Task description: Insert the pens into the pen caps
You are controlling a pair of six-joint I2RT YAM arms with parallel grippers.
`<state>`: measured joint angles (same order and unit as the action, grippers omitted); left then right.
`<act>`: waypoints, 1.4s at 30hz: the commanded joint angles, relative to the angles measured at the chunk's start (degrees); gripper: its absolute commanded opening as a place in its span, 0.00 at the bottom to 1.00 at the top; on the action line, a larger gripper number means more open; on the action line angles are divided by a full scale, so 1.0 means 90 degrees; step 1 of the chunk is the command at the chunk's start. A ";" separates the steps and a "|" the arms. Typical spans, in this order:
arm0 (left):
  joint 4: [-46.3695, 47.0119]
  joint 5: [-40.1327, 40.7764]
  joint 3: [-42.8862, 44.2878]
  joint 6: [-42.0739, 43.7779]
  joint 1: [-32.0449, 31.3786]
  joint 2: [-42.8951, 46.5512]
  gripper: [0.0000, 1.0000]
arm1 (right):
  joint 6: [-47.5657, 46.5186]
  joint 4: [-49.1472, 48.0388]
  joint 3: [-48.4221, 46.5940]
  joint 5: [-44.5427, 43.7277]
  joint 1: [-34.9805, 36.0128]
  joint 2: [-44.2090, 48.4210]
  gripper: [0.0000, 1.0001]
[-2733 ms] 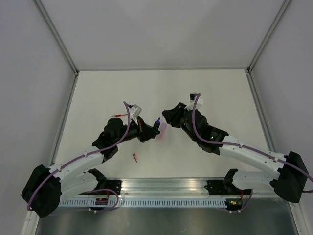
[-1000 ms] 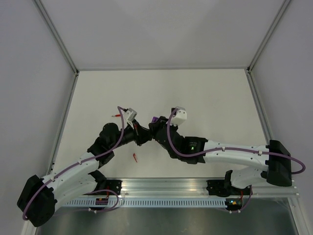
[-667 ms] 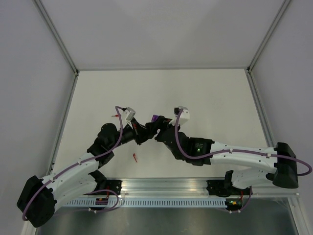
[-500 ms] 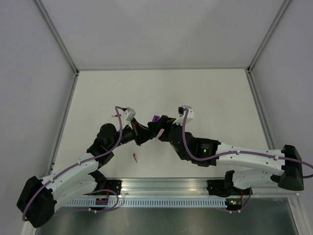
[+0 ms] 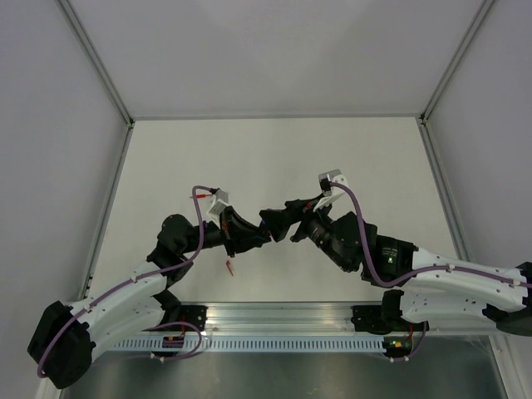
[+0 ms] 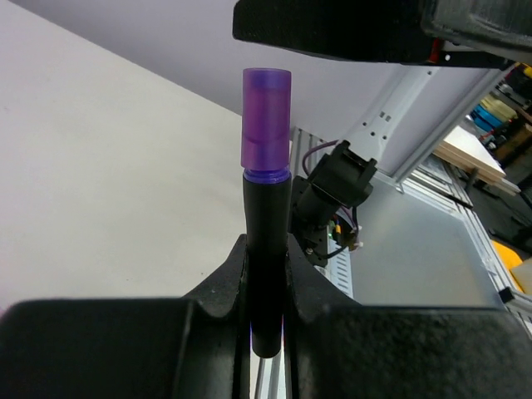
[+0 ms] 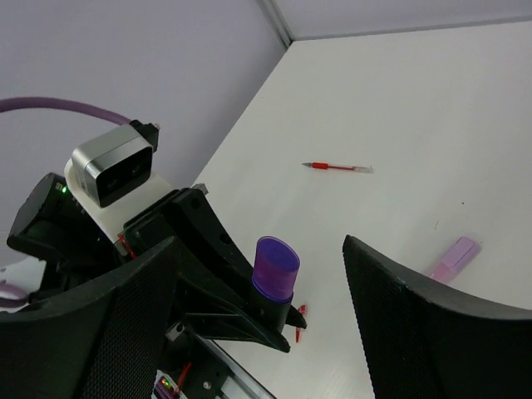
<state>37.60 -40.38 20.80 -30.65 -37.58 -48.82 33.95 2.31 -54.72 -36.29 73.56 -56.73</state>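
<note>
My left gripper (image 6: 266,249) is shut on a dark barrel (image 6: 266,241) that carries a stubby purple pen cap (image 6: 266,125) on its free end. The right wrist view shows that cap (image 7: 276,268) ahead of my right gripper (image 7: 259,249), which is open and touches nothing. In the top view both grippers face each other mid-table, the left gripper (image 5: 249,234) holding the purple cap (image 5: 266,218) toward the right gripper (image 5: 293,223). A pale pink marker (image 7: 453,256) lies loose on the table. A thin red pen (image 7: 337,167) lies farther off. A tiny red cap (image 5: 229,267) lies near the left arm.
An aluminium rail (image 5: 274,320) runs along the near table edge under the arm bases. Grey walls close the table (image 5: 274,158) on the left, back and right. The pink marker is hidden under the arms in the top view.
My right gripper has opened wide and drawn back to the right from where the two grippers met. The left gripper, still holding the capped barrel, has shifted slightly toward the near edge.
</note>
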 commanded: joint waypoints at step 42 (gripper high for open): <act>0.1798 -0.1285 -0.0280 -0.0774 -0.0004 0.0161 0.02 | -0.1683 -0.1330 0.0298 0.1913 0.0010 -0.0044 0.41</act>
<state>49.93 -50.15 18.35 -36.75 -37.58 -48.01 18.83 -6.07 -52.62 -19.59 73.56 -57.14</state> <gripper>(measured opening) 0.166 0.414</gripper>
